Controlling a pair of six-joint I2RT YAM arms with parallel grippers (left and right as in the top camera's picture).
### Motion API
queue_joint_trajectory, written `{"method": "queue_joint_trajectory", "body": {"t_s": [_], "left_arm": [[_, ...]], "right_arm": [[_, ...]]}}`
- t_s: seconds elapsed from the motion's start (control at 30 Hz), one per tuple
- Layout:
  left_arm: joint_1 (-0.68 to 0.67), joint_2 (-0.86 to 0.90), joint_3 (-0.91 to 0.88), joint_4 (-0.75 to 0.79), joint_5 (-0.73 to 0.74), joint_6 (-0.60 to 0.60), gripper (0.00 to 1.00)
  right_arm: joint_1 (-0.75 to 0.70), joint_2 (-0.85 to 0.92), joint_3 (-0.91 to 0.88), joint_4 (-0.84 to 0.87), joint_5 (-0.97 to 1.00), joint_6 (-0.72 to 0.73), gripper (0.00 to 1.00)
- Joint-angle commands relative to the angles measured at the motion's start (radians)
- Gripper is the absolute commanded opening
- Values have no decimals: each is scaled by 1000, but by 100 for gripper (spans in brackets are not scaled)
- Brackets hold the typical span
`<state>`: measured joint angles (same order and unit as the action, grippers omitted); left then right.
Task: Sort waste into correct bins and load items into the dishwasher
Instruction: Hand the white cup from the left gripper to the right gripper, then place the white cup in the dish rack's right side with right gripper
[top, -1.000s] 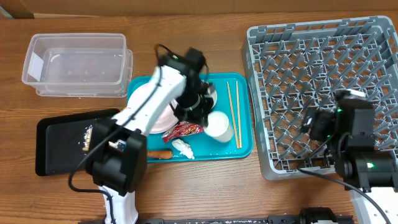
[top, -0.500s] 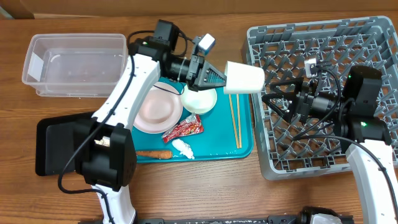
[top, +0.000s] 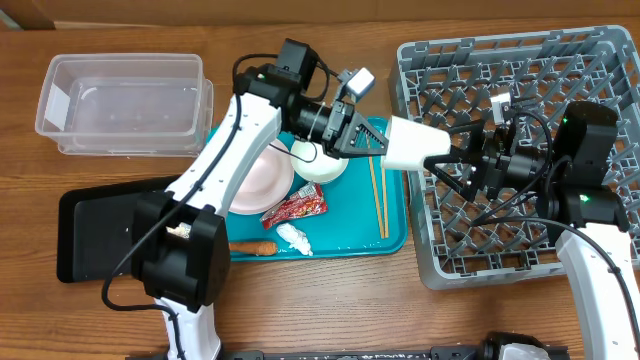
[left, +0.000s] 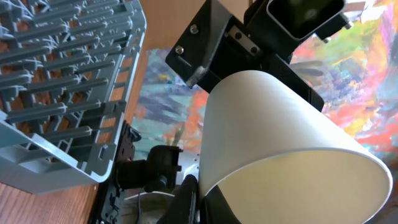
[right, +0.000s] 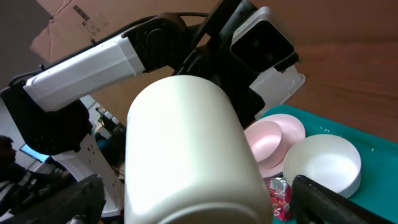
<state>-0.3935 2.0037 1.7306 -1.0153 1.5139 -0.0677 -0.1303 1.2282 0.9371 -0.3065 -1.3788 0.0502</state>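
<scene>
We see the left gripper (top: 375, 142) clenched on the rim of a white cup (top: 412, 146), held sideways above the dish rack's (top: 600, 60) left edge. The right gripper (top: 445, 152) is spread wide around its base.

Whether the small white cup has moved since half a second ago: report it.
Yes. The small white cup moved right, up to the grey pegged dish rack.

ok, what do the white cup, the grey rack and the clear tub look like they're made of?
white cup: probably paper or thin plastic. It is matte off-white with a thin rim and no glaze shine, so I can't settle which.
grey rack: moulded plastic, matte, with a uniform lattice of pegs.
clear tub: glossy transparent plastic. The table shows through, and the walls carry highlights.
</scene>
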Motion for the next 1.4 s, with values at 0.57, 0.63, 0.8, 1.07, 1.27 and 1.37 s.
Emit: {"method": "queue_joint_trajectory", "body": {"t_s": [0.57, 0.63, 0.8, 1.07, 1.27, 1.37], "left_arm": [[-14, -5, 19, 40, -6, -18, 7], [-14, -5, 19, 46, -58, -5, 43], [6, -14, 19, -111, -661, -14, 63], [195, -135, 19, -220, -1064, -67, 63], [266, -241, 19, -226, -1133, -67, 63], [270, -261, 19, -226, -1133, -67, 63]], "right_arm": [[24, 1, 26, 7, -25, 6, 62], [24, 1, 26, 4, 3, 14, 56], [23, 1, 26, -78, 335, 58, 45], [21, -12, 286, -526, 1057, 28, 38], [-121, -12, 466, -768, 1350, 32, 37], [-289, 14, 466, -832, 1371, 32, 37]]}}
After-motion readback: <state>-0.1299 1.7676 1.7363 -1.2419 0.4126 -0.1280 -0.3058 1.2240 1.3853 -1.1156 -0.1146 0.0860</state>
